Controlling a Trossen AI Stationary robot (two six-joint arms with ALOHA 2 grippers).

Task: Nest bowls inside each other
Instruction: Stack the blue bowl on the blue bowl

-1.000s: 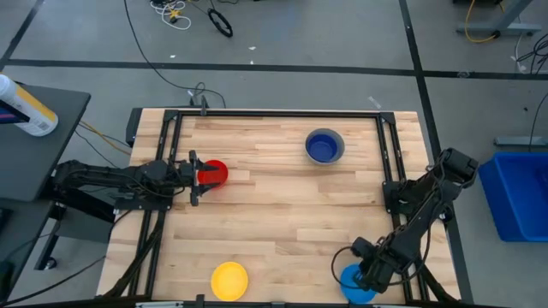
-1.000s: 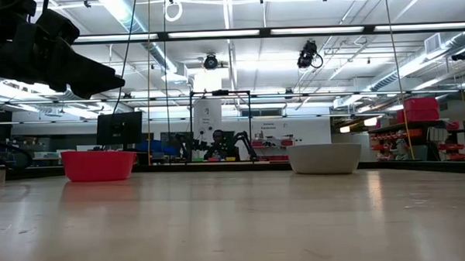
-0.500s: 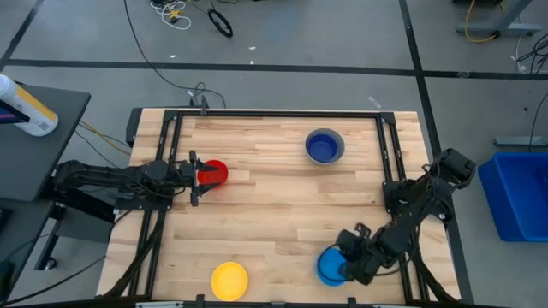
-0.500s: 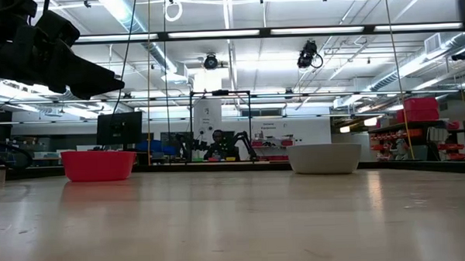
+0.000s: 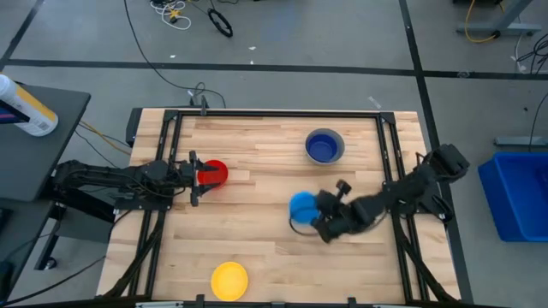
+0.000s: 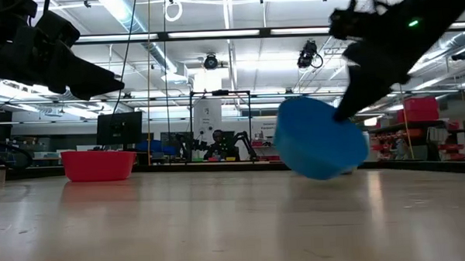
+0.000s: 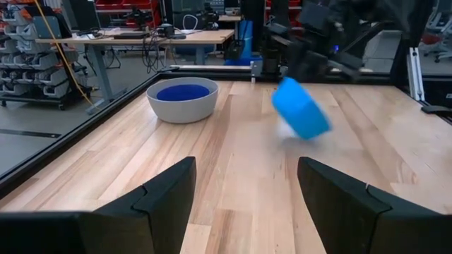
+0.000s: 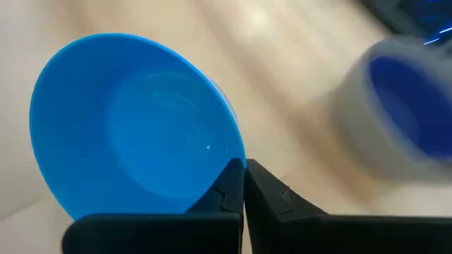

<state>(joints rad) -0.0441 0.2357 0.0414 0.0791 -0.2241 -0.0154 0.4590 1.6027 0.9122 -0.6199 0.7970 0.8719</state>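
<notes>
My right gripper (image 5: 318, 209) is shut on the lighter blue bowl (image 5: 301, 205) over the table's middle right; the low view shows that bowl (image 6: 320, 147) tilted above the wood. At the far right the grey bowl (image 5: 342, 145) rests on its base with the dark blue bowl (image 5: 322, 149) nested in it. The red bowl (image 5: 214, 174) stands at the left, and my left gripper (image 5: 194, 177) is part open with its fingers above that bowl. Near the front edge the yellow bowl (image 5: 229, 279) sits on its base. My right gripper pinches the lighter blue bowl's rim (image 8: 235, 164) between its two fingers, one finger (image 8: 224, 185) on the inner side and the other outside. The fingers slant down from the table's right. The bowl is lifted clear and tipped on its side, its opening toward the gripper.
Black frame rails (image 5: 385, 162) run along the table's edges. A blue bin (image 5: 519, 195) stands off the table's right side, and a white bottle (image 5: 26, 107) lies on a dark side table to the left. A person (image 6: 217, 139) sits far off in the room.
My right gripper has swung from the near right corner toward the table's middle, turning its wrist as it went. The lighter blue bowl has come with it, off the table and tipped from upright onto its side.
</notes>
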